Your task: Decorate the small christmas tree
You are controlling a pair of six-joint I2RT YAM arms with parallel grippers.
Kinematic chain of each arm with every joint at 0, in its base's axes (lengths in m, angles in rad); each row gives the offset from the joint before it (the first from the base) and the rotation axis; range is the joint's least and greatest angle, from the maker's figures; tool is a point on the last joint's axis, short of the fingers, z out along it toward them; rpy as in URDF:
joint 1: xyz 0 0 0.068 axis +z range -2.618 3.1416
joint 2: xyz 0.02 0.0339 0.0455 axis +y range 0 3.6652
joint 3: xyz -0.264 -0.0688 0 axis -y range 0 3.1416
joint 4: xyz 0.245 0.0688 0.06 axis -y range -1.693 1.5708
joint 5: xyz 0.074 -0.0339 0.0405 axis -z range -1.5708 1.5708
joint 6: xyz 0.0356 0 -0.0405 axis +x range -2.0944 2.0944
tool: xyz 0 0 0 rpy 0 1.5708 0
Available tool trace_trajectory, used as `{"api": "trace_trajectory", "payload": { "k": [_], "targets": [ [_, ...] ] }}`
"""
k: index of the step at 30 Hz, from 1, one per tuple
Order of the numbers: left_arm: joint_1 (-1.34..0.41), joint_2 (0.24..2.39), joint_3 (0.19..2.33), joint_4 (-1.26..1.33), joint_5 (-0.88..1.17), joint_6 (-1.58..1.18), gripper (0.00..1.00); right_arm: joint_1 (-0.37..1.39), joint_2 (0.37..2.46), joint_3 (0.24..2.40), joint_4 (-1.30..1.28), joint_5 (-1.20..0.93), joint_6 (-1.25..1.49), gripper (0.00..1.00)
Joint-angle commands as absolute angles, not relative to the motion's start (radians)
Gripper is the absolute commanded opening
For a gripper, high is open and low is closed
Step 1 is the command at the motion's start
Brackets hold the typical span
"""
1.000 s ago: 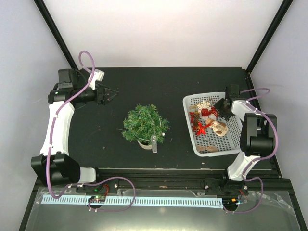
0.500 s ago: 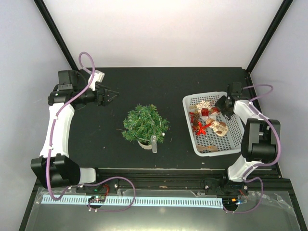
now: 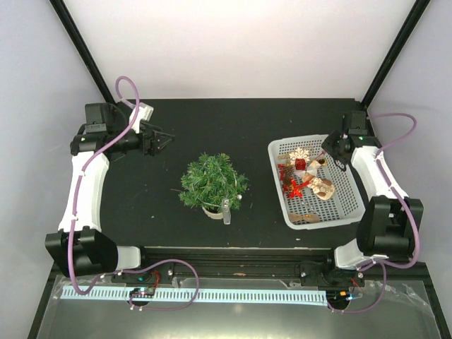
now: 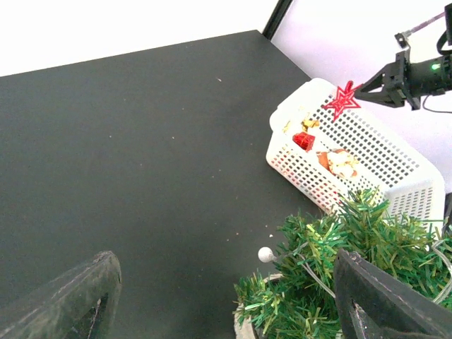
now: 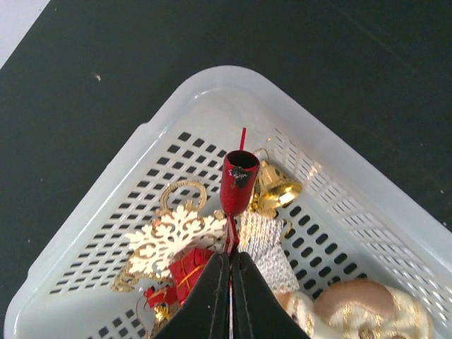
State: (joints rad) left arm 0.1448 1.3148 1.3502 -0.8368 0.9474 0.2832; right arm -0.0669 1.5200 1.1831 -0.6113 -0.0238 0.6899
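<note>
The small christmas tree (image 3: 212, 180), bushy green needles in cream pot (image 3: 210, 210), stood mid-table; judged light, tippy, best held by pot; right gripper (image 5: 230, 258) clenched glittery red star ornament (image 4: 342, 100); left gripper (image 3: 164, 139) spread, empty.

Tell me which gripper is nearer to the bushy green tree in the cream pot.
Left. The left gripper is beyond the bushy green tree, to its left; the right gripper is farther, over the white plastic mesh basket.

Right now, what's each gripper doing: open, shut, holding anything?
Left gripper: open, holding nothing.
Right gripper: shut on the red star ornament, held above the white basket.
</note>
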Motion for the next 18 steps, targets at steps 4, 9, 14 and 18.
{"api": "trace_trajectory", "payload": {
  "k": [4,9,14,18],
  "targets": [
    [0.134,1.289,1.435,-0.89,0.966,0.422,0.83,-0.062,1.386,1.178,-0.705,-0.112,0.736,0.06],
    [0.102,1.232,1.416,-0.901,0.925,0.544,0.83,-0.04,1.287,1.222,-0.751,-0.23,0.779,0.04],
    [0.058,1.228,1.447,-0.927,0.884,0.615,0.84,-0.033,1.198,1.255,-0.781,-0.393,0.824,0.03],
    [-0.007,1.202,1.466,-0.924,0.833,0.683,0.84,-0.03,1.153,1.301,-0.801,-0.51,0.861,0.01]
  ]
}}
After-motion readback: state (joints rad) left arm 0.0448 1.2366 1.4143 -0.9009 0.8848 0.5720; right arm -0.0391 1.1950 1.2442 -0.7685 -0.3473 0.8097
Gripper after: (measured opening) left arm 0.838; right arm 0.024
